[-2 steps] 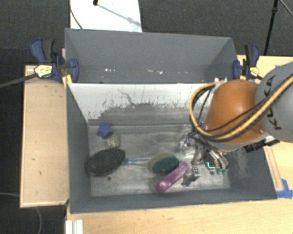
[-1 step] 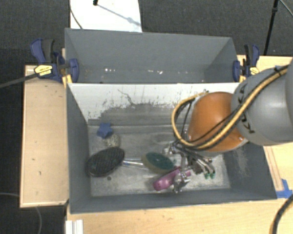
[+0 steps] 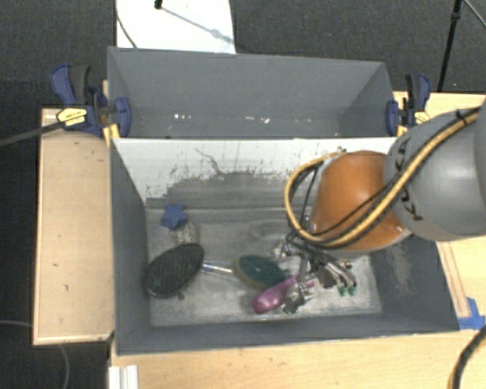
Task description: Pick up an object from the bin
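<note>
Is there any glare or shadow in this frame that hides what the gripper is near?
Camera view: a few small bright glints sit on the bin's back wall, well away from the contents. The orange wrist cover has a soft sheen. The floor under the arm looks darker, but the gripper and the purple thing beside it are still readable.

The floor (image 3: 40, 31) is dark grey carpet, lying all round a pale wooden table (image 3: 73, 241). A black cable (image 3: 20, 134) crosses the floor at left. A thin black stand leg (image 3: 451, 39) slants at upper right.
</note>
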Available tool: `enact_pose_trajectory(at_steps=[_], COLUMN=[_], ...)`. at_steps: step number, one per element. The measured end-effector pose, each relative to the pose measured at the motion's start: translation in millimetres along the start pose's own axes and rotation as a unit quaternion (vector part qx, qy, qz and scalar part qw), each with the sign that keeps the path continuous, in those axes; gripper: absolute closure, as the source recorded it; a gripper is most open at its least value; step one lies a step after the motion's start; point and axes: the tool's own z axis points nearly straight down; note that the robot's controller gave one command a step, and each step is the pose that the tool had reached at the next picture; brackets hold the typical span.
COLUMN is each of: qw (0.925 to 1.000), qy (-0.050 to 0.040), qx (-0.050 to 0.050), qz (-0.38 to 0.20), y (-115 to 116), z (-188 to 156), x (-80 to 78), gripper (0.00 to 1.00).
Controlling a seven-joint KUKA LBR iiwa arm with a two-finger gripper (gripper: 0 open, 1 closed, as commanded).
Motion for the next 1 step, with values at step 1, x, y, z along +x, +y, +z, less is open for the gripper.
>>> enact_pose_trajectory(at_steps=[1], qw=[0.9926], qy=[-0.0058], qx=[0.001], qz=[-0.121], y=[-12.1], z=[-141.2], x=[12.4], gripper=[1.0])
